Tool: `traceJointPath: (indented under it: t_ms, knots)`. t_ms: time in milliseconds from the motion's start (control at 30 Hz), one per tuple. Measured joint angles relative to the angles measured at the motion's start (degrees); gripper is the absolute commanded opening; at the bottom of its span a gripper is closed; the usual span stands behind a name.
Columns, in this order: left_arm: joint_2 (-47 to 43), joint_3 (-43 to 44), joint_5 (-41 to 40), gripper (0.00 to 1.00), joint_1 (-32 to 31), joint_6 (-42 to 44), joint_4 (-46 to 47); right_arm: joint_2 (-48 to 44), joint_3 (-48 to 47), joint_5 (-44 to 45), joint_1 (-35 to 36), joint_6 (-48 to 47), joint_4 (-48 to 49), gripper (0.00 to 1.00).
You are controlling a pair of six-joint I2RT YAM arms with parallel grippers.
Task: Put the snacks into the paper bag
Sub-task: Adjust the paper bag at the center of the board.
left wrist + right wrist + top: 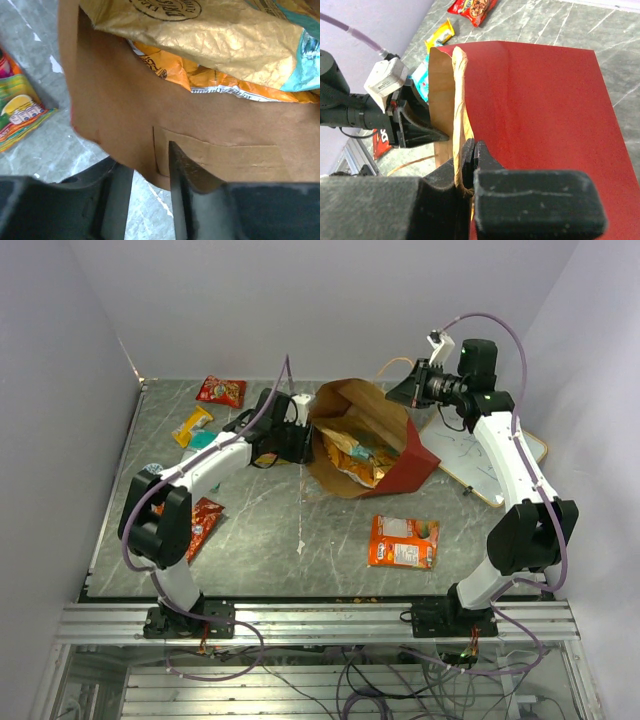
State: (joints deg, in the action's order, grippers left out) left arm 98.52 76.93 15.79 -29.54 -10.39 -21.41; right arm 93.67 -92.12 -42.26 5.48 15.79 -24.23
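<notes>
The paper bag, red outside and kraft inside, lies tilted mid-table with its mouth open. A gold chip bag and an orange one sit inside it. My left gripper is at the bag's left rim. In the left wrist view its jaws stand apart, one finger on each side of the kraft edge. My right gripper is shut on the bag's tan handle at the raised far rim. An orange flat pack lies in front of the bag.
A red packet, a yellow one and a teal one lie at the back left. A red Doritos bag lies under my left arm. A white scribbled board sits under the right arm. Walls enclose the table.
</notes>
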Motion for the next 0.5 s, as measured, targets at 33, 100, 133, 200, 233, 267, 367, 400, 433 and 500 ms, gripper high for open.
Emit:
traceJointPath:
  t_ms: [33,100,133,200,233,267,367,400,433,500]
  knots:
    - [0.79,0.22,1.11,0.26,0.24,-0.63,0.33,0.00,0.22,0.02,0.02,-0.09,0.04,0.00]
    - [1.62,0.39,2.93,0.12,0.61,-1.75,0.63,0.00,0.44,0.07,0.07,-0.26,0.09,0.00]
    - [1.79,0.57,3.72,0.08,0.83,-2.27,0.61,0.00,0.44,0.26,0.11,-0.52,0.07,0.00]
    - [1.99,1.42,5.03,0.07,1.16,-3.15,0.48,-0.02,0.42,0.94,0.11,-1.57,-0.02,0.00]
    - [2.01,2.27,5.57,0.07,1.31,-3.82,0.00,-0.09,0.35,1.42,0.11,-2.36,-0.15,0.00]
    - [2.01,3.45,6.36,0.07,1.62,-4.74,-0.85,-0.09,0.00,1.90,0.11,-3.28,-0.61,0.00]
    - [2.01,7.69,9.44,0.07,2.93,-7.74,-3.56,-0.09,-2.58,4.44,0.11,-8.28,-3.48,0.00]
    - [2.01,8.79,10.64,0.07,3.37,-8.85,-3.98,-0.09,-3.72,5.42,0.11,-10.10,-4.83,0.00]
    - [1.99,10.21,12.15,0.07,4.00,-10.54,-4.31,-0.07,-4.96,6.38,0.13,-11.87,-6.25,0.00]
    - [1.97,11.87,14.51,0.07,4.74,-13.44,-4.37,0.09,-7.69,8.15,0.28,-15.10,-9.03,0.00]
